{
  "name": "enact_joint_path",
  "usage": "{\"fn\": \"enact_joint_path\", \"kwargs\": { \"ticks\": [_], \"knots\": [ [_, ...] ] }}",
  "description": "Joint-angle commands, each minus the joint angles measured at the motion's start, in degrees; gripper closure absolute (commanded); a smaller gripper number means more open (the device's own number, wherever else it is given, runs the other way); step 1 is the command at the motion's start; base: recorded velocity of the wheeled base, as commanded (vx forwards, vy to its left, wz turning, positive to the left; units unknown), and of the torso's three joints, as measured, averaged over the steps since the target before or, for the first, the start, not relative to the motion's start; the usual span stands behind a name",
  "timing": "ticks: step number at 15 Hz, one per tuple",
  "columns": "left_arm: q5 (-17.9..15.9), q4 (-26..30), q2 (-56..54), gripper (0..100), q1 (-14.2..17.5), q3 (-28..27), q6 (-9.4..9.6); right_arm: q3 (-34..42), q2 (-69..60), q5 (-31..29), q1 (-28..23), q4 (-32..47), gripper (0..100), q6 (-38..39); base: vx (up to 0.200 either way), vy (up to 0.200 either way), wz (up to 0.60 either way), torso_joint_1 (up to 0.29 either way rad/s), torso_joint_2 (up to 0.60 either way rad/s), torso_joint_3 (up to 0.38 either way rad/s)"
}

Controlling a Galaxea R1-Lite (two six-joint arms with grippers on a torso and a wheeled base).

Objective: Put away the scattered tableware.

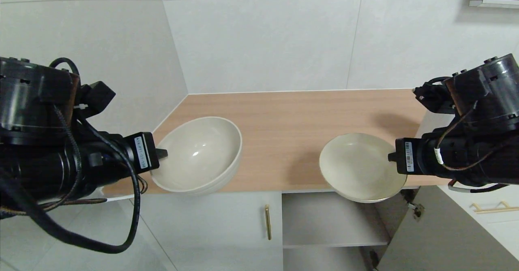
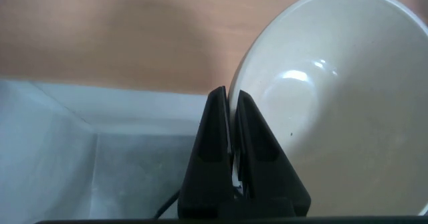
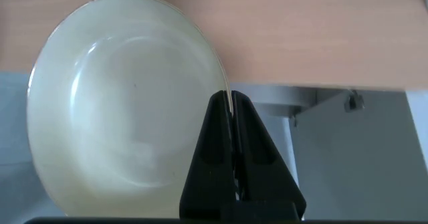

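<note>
1. Bowls, two, each held by one arm. The left gripper [image 1: 163, 153] has its fingers pinched almost together on the left-side rim of the deep bowl [image 1: 198, 153], with only the bowl wall between them.
2. The right gripper [image 1: 390, 156] is pinched just as thin on the right-side rim of the shallow dish [image 1: 357, 165].
3. The deep bowl is tilted over the front edge of the counter [image 1: 292, 113], toward its left corner. It looks lifted, but I cannot tell for sure whether it touches the wood.
4. The shallow dish overhangs the front edge nearer the right end and casts a shadow on the wood, so it is probably off the surface.
5. Key relation: the open cupboard shelf [image 1: 332, 244] lies straight below the dish, so the right arm is nearer. The deep bowl hangs above the closed door [image 1: 227, 222], left of the opening.
6. Likely next, the dish goes down and in under the counter edge. The open door [image 1: 438, 238] beside it is a bump risk.
</note>
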Motion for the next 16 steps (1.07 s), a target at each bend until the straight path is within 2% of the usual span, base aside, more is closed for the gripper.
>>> {"fn": "enact_joint_path", "kwargs": {
  "ticks": [1,5,12,16],
  "knots": [
    [0.02,0.01,0.74,100,-0.11,0.04,-0.03,0.87,-0.95,0.03,0.1,0.03,100,0.0,-0.2,0.0,0.0,0.002,0.0,-0.007],
    [-0.07,0.01,0.91,100,-0.11,0.04,-0.03,1.14,-0.6,0.03,0.1,0.03,100,0.09,-0.2,0.0,0.0,-0.004,0.0,0.007],
    [-0.07,-0.08,1.97,100,-0.11,0.57,0.15,1.66,1.33,0.03,0.1,0.03,100,-0.08,0.0,0.0,0.0,-0.005,0.01,0.009],
    [-0.07,-0.08,2.41,100,-0.11,0.57,0.06,2.02,2.21,-0.14,0.1,0.03,100,-0.08,0.0,0.0,0.0,-0.148,0.39,0.231]
  ]
}}
